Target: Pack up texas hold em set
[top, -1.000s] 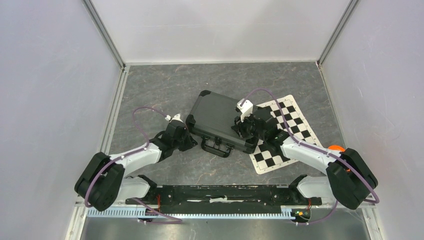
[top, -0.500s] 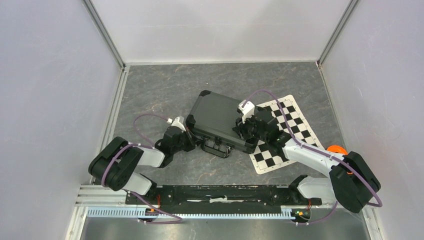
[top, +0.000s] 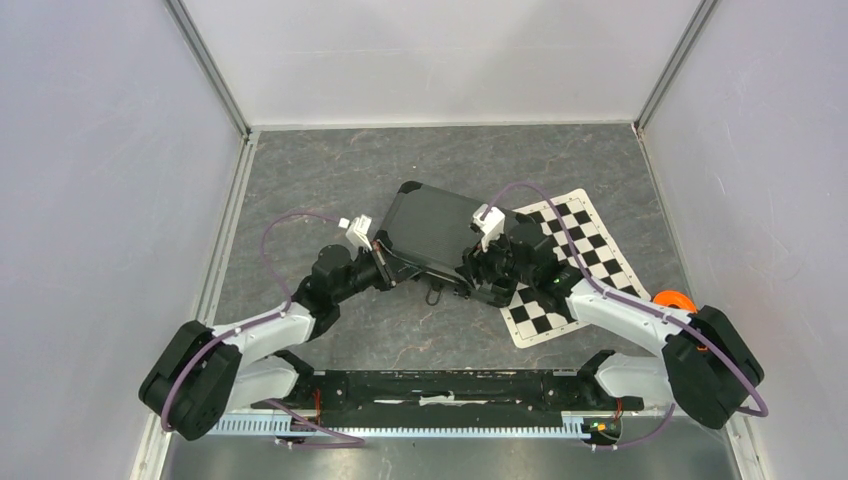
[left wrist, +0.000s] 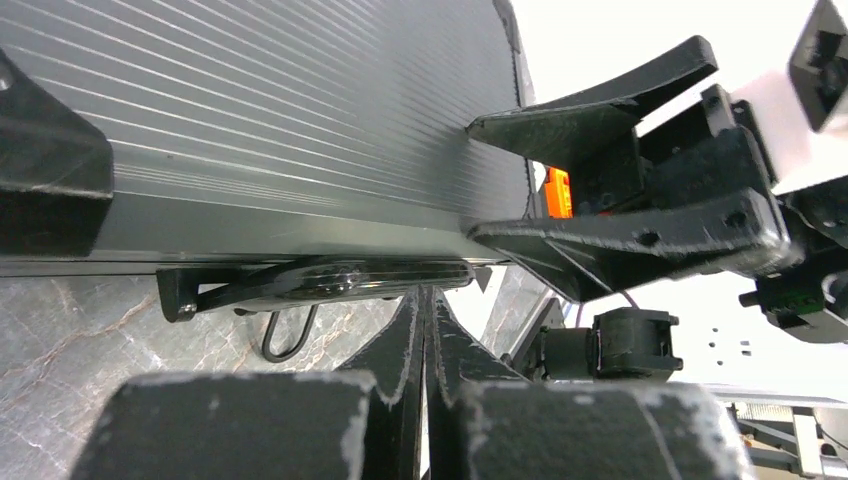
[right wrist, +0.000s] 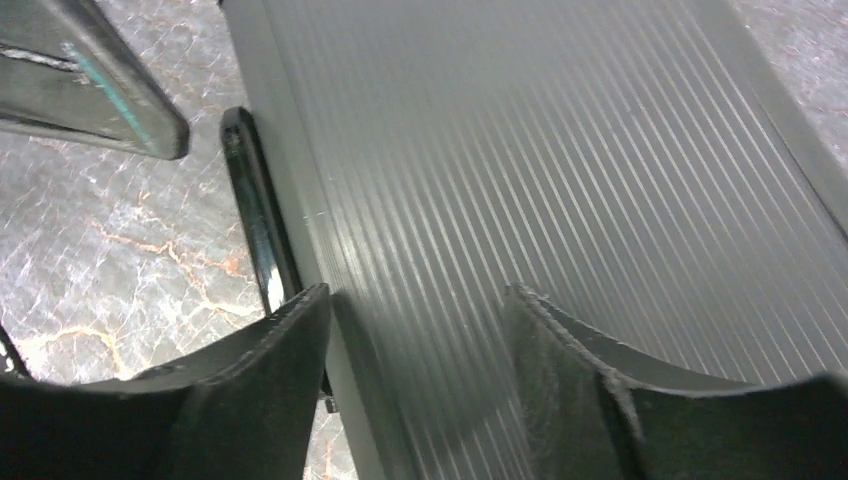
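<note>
**Black case between both pincers, its inside hidden**

In the overhead view the black case [top: 430, 225] of the hold'em set lies at an angle in the middle of the grey table [top: 330, 170]. Its right end rests over the left edge of the checkered mat [top: 590, 250]. An orange ring [top: 673, 299] sits at the mat's lower right, partly hidden behind the right arm.

The left gripper [top: 383, 262] is at the case's lower left corner. Its wrist camera shows its fingers [left wrist: 405, 335] pressed flat together with nothing between them, just under the case's ribbed side and the handle [left wrist: 330, 278]. Whether the tips touch the handle cannot be made out.

The right gripper [top: 482, 268] is at the case's lower right edge. Its wrist view shows the two fingers [right wrist: 270, 380] set apart over the ribbed shell [right wrist: 560, 150], gripping nothing, with the handle just left of them. Contact with the shell is unclear.

In the left wrist view a small orange patch [left wrist: 557, 192] shows between the right gripper's fingers; what it belongs to is hard to tell. The case fills both close views and is cut off at the frame edges, and its interior is hidden.
</note>
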Robot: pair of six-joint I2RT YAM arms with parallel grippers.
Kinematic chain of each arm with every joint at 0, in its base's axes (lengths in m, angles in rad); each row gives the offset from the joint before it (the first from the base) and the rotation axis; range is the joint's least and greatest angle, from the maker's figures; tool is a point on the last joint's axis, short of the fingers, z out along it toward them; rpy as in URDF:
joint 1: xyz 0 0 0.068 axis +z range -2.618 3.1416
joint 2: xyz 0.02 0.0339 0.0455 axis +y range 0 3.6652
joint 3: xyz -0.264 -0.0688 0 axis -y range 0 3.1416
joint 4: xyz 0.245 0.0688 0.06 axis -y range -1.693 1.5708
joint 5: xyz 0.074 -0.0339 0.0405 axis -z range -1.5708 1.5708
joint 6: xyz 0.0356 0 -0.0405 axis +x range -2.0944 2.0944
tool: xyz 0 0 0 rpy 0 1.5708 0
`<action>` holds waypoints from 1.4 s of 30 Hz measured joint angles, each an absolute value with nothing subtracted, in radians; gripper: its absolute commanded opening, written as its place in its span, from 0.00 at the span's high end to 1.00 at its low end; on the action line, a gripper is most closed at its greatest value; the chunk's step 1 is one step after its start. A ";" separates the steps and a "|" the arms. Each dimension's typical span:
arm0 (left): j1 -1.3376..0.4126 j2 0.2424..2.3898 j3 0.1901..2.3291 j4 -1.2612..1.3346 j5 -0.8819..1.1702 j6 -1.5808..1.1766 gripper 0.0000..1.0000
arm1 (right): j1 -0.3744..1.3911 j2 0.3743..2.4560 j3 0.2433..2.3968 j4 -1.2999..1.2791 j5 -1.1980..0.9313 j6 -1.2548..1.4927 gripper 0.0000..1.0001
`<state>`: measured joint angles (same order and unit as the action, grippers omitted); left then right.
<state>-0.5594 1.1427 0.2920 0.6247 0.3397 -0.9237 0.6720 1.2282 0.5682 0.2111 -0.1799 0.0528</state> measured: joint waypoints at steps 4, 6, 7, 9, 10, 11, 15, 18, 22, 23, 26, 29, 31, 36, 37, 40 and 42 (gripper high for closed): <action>-0.559 1.174 0.315 0.571 0.349 -0.902 0.98 | 0.691 1.221 0.574 0.187 -0.208 0.020 0.15; -0.559 1.202 0.316 0.564 0.354 -0.899 0.98 | 0.699 1.219 0.579 0.172 -0.214 -0.001 0.12; -0.559 1.219 0.316 0.562 0.359 -0.899 0.98 | 0.704 1.219 0.582 0.165 -0.213 -0.011 0.11; -0.559 1.242 0.316 0.559 0.368 -0.899 0.98 | 0.722 1.221 0.588 0.149 -0.199 -0.033 0.07; -0.559 1.246 0.316 0.556 0.369 -0.899 0.98 | 0.734 1.224 0.596 0.136 -0.192 -0.044 0.06; -0.559 1.248 0.316 0.555 0.370 -0.899 0.98 | 0.754 1.231 0.604 0.126 -0.174 -0.056 0.06; -0.559 1.247 0.316 0.553 0.371 -0.897 0.97 | 0.826 1.278 0.648 0.096 -0.079 -0.093 0.06; -0.559 1.238 0.316 0.542 0.371 -0.891 0.97 | 0.866 1.309 0.673 0.085 -0.004 -0.106 0.14; -0.560 1.213 0.316 0.516 0.368 -0.881 0.96 | 0.894 1.336 0.700 0.071 0.072 -0.101 0.33; -0.560 1.208 0.315 0.512 0.367 -0.879 0.95 | 0.903 1.339 0.706 0.065 0.086 -0.101 0.36; -0.573 1.195 0.299 0.511 0.345 -0.870 0.92 | 0.918 1.343 0.712 0.057 0.101 -0.095 0.39; -0.607 1.181 0.263 0.512 0.307 -0.869 0.92 | 0.920 1.340 0.711 0.059 0.102 -0.084 0.40; -0.643 1.172 0.242 0.509 0.274 -0.869 0.93 | 0.920 1.337 0.708 0.063 0.102 -0.080 0.41; -0.745 1.177 0.233 0.509 0.174 -0.869 0.94 | 0.921 1.336 0.706 0.067 0.100 -0.074 0.42; -0.760 1.187 0.233 0.512 0.157 -0.870 0.94 | 0.921 1.335 0.704 0.069 0.098 -0.073 0.42; -0.772 1.229 0.233 0.517 0.122 -0.871 0.94 | 0.921 1.330 0.695 0.082 0.095 -0.072 0.43; -0.772 1.271 0.230 0.533 0.093 -0.877 0.94 | 0.921 1.327 0.686 0.094 0.094 -0.072 0.44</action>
<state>-0.7719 1.2705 0.2298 0.5331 0.0933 -0.8772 0.9207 1.3270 0.6865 0.0944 0.0940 -0.0715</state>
